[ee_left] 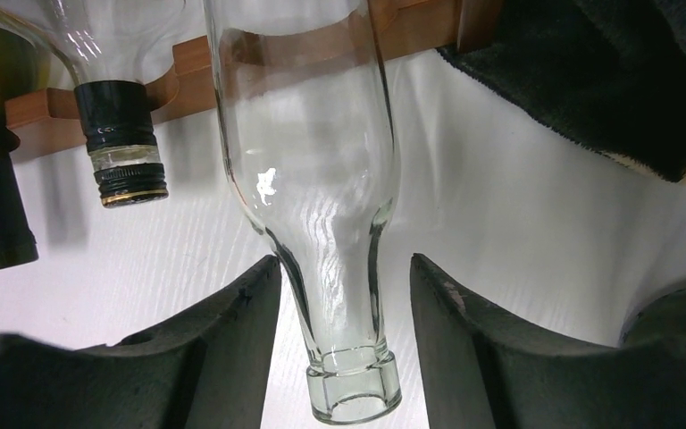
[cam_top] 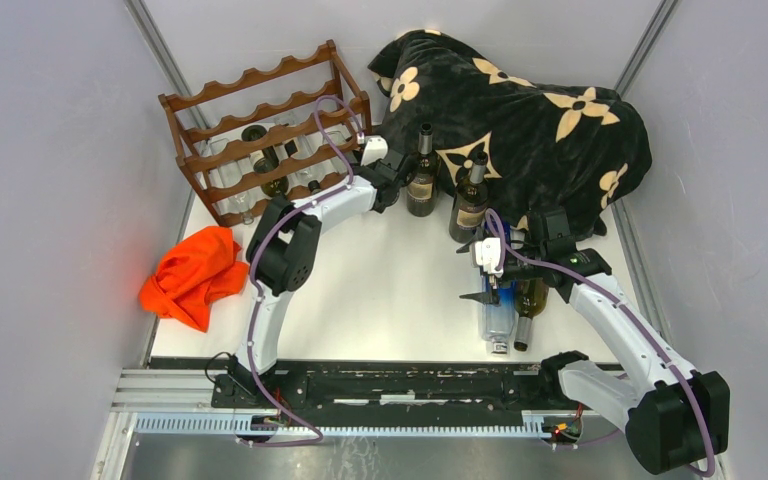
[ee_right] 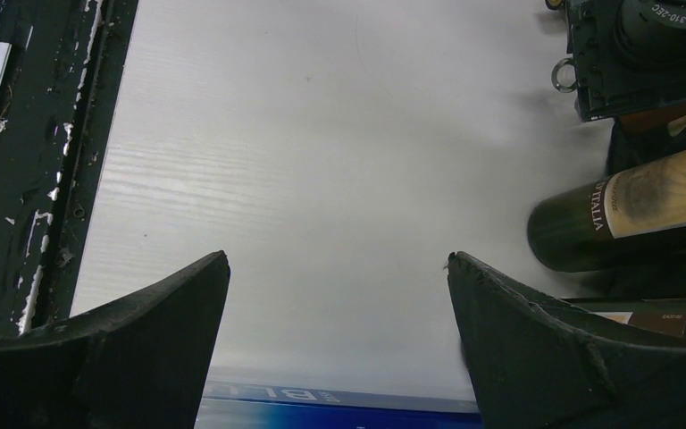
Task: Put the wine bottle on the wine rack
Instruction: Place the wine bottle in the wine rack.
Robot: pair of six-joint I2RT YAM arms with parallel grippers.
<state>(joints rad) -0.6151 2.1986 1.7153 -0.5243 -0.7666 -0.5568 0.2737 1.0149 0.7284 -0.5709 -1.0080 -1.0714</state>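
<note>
From above, the rack (cam_top: 250, 78) is seen in the far left corner of the table (cam_top: 390, 280), with a dark bottle (cam_top: 265, 160) and clear ones laid in its tiers. The left gripper (cam_top: 365, 160) is held at the rack's right end. Two upright bottles (cam_top: 422, 180) are stood near the far edge, against a black blanket (cam_top: 520, 110). An orange cloth (cam_top: 195, 275) is laid at the left edge. The right gripper (cam_top: 478, 272) is held over two flat bottles (cam_top: 500, 320) toward the near right corner.

In the left wrist view, the clear bottle (ee_left: 313, 161) is shown empty and uncapped. Its body is laid across a rack rail and its neck sits between the left fingers (ee_left: 232, 349). These are parted, with a gap seen at one side, so nothing is clenched. A collared bottle (ee_left: 121, 134) is racked beside it.

In the right wrist view, the right fingers (ee_right: 143, 357) are spread wide over bare table, with nothing gripped. A blue label (ee_right: 339, 402) is seen between them at the bottom edge, and a green bottle (ee_right: 625, 210) at the right.
</note>
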